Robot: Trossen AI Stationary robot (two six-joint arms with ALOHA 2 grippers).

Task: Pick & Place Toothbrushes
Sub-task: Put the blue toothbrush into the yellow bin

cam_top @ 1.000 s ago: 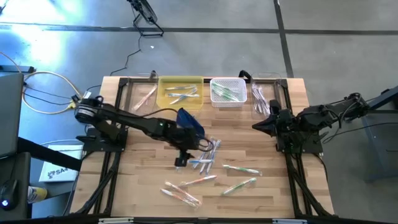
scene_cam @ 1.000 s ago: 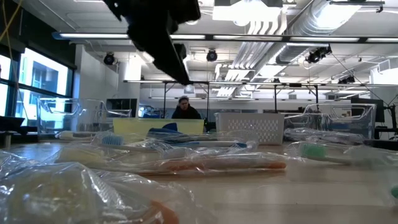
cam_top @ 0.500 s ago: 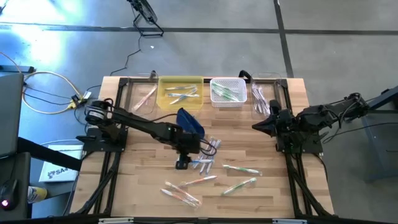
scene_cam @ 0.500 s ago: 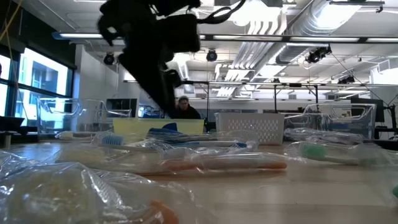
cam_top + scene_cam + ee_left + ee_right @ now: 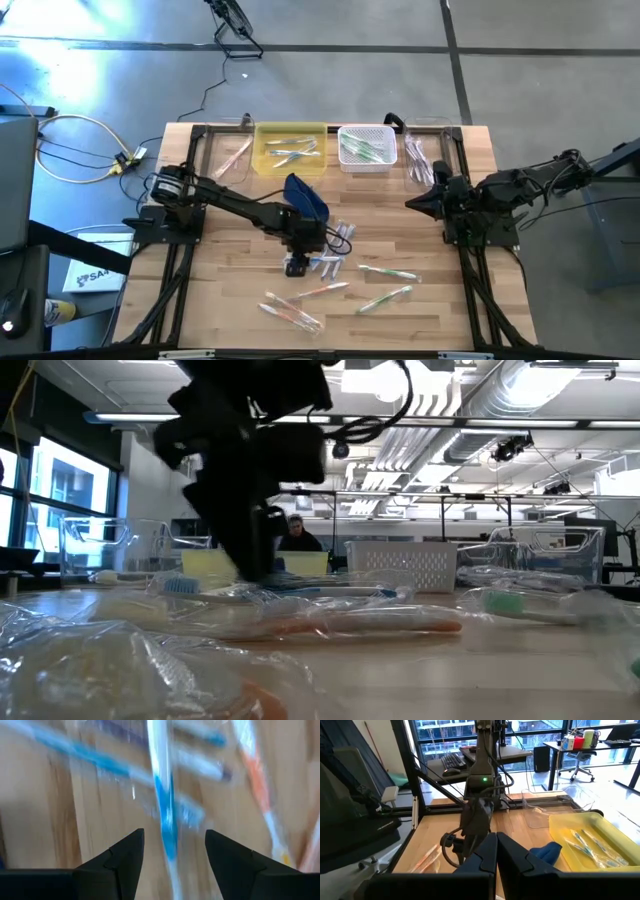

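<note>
The left hand (image 5: 296, 266) hangs low over the loose toothbrushes (image 5: 330, 262) mid-worktop (image 5: 230, 300), fingers spread and empty, straddling a blue-handled one (image 5: 164, 820) so closing should catch its shaft. A second ago it sat higher; the right hand (image 5: 412, 203) waits shut at the worktop's right edge

From overhead I cannot see the left gripper's (image 5: 296, 266) fingertips under its own dark body; its wrist camera smears the blue-handled wrapped toothbrush (image 5: 163, 815) into streaks. At table height, clear crinkled wrapping (image 5: 120, 660) blurs the foreground.
</note>
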